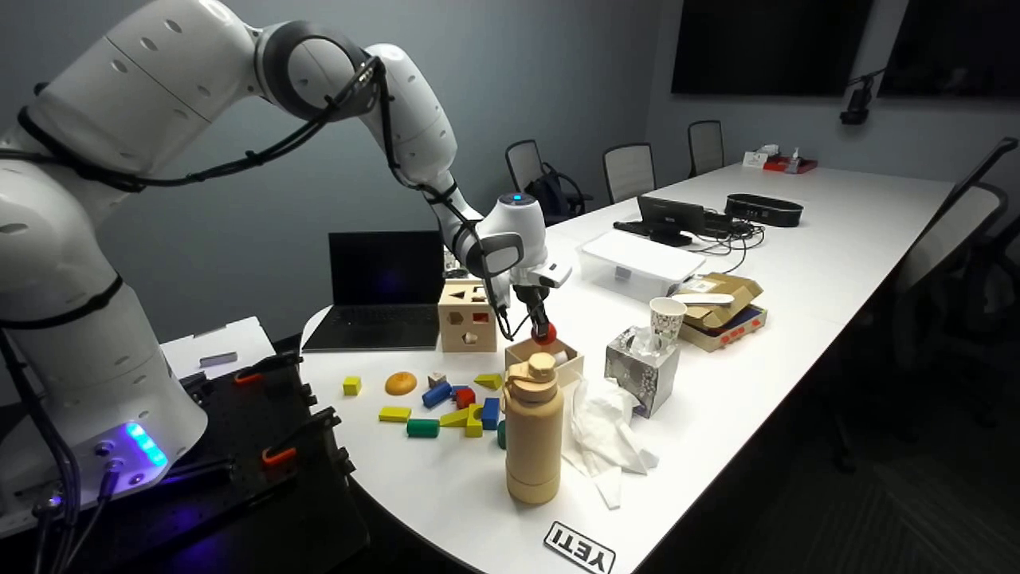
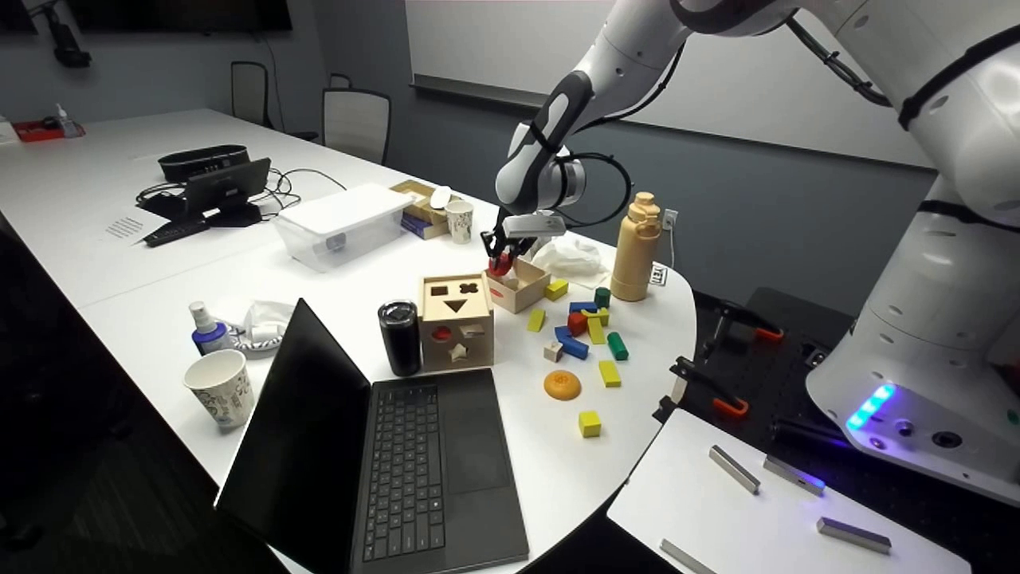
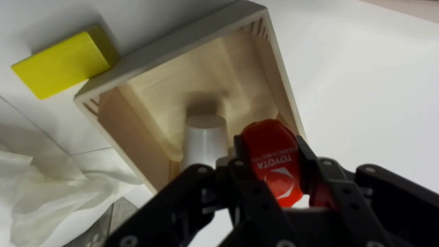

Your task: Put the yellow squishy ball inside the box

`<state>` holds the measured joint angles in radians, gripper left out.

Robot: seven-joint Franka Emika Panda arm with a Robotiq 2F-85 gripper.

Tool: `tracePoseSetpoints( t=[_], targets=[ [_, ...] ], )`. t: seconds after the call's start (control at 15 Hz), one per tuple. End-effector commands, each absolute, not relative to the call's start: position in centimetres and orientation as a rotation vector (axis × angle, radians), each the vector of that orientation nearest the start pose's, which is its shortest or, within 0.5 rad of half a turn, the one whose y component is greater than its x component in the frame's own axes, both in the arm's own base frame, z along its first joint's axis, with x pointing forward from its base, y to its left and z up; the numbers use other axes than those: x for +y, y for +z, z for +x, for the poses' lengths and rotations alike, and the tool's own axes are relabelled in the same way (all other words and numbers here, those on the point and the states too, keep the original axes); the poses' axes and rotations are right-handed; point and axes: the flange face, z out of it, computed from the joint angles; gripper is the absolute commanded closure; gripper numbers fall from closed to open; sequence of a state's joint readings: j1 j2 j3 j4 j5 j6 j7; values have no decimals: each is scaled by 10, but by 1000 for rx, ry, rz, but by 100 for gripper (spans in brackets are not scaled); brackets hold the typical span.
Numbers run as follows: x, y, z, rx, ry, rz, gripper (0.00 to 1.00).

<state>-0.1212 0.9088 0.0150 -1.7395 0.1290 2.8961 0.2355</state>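
My gripper (image 3: 269,141) is shut on a red ball (image 3: 276,161) with white TOYOTA lettering; the fingers press its sides. The red ball also shows in both exterior views (image 1: 545,335) (image 2: 500,265), over the box, a shallow open wooden tray (image 2: 510,300). In the wrist view the ball is over one side of the tray (image 3: 181,56), and a white cylinder (image 3: 205,139) stands inside. A light-wood cube with dark shaped holes, stands beside the laptop in both exterior views (image 1: 468,328) (image 2: 456,351). No yellow squishy ball shows; the small yellow things are blocks.
Several coloured blocks (image 2: 577,323) and an orange dome (image 2: 562,385) lie near the tray. A tan bottle (image 1: 534,438), crumpled tissue (image 1: 606,430) and tissue box (image 1: 644,371) are close by. A black tumbler (image 2: 400,339) and laptop (image 2: 442,470) stand by the cube.
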Motion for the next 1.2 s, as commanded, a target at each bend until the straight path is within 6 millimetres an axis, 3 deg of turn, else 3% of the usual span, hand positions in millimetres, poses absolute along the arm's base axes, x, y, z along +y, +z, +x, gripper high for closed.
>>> tracePoseSetpoints(
  t=[0.0, 0.13, 0.33, 0.53, 0.8, 1.13],
  targets=[
    [-75, 86, 672, 685, -356, -2948, 38],
    [-72, 95, 672, 676, -369, -2954, 23],
    [-60, 124, 665, 666, -418, -2964, 1],
    [-36, 163, 649, 661, -476, -2957, 0],
    [5, 203, 609, 669, -444, -2963, 0],
    [41, 228, 557, 741, -399, -2975, 0]
  ],
)
